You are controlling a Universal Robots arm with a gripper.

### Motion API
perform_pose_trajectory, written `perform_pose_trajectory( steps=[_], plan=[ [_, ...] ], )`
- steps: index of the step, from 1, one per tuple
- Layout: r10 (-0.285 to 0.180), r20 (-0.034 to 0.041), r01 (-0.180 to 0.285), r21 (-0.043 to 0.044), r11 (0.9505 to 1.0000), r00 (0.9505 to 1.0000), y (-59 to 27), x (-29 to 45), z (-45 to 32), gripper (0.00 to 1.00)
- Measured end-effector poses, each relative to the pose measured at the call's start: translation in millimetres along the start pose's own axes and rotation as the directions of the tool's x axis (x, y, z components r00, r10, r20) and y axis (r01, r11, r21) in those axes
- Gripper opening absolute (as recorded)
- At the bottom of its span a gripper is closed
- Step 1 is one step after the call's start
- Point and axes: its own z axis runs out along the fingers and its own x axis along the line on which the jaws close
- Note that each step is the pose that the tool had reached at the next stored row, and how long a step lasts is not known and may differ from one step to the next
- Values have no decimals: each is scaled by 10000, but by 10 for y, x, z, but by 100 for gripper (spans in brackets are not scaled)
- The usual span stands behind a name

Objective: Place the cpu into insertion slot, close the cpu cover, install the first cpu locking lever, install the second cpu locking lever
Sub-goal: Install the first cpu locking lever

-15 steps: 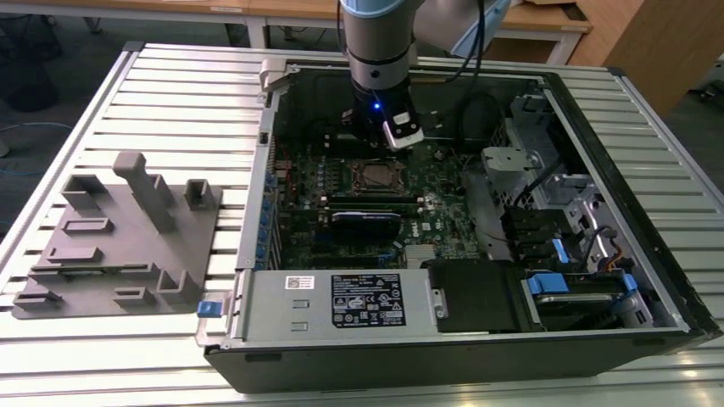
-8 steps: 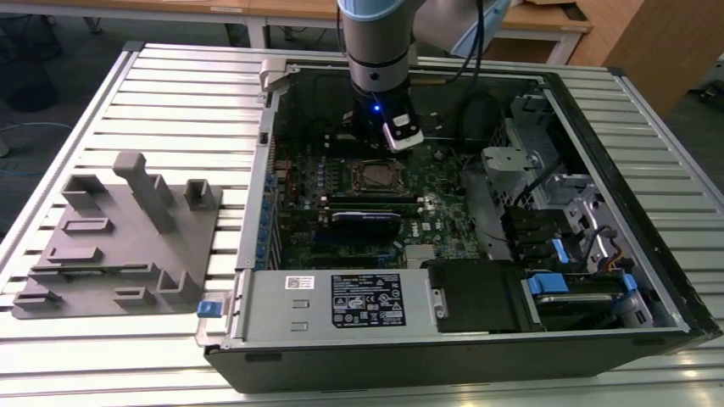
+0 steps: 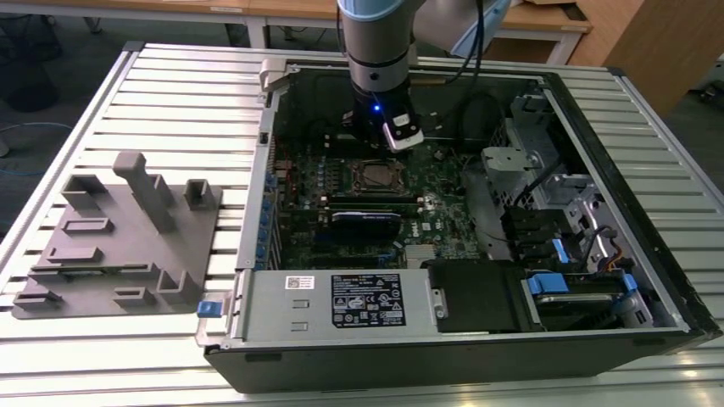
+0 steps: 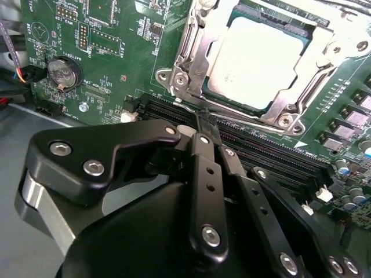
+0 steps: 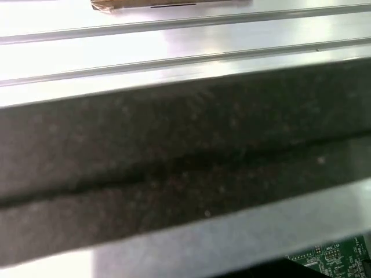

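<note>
Silver cpu cover [image 4: 194, 49] looks stiff, best pressed at its rim; your pincer [image 4: 204, 120] beside it is pinched narrow.

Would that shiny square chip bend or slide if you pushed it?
Probably not bend: the cpu has a flat metal top, so it looks stiff. It likely won't slide either, since the cover frames its edges. Thin, so probably light.

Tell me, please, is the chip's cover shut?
Shut: the cover lies flat around the chip, whose pale top shows through its cut-out.
</note>
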Motion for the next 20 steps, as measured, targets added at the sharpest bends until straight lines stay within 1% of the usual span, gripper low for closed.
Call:
perform_pose_trajectory(
  steps=[1, 4, 7, 9, 11, 14, 20],
  plan=[
    [1, 5, -1, -10, 10000, 10000, 4, -2, -10, 11],
    [0, -1, 0, 1, 10000, 10000, 15, -11, -76, 11],
    [-2, 4, 2, 7, 10000, 10000, 17, -12, -86, 11],
    [-9, 27, 9, 28, 10000, 10000, 16, -12, -88, 11],
    [-20, 73, 20, 40, 10000, 10000, 14, -13, -88, 11],
    [-43, 184, 42, 41, 10000, 9998, 10, -13, -86, 11],
    [-72, 366, 72, -1, 10000, 9993, 2, 15, -80, 11]
  ],
)
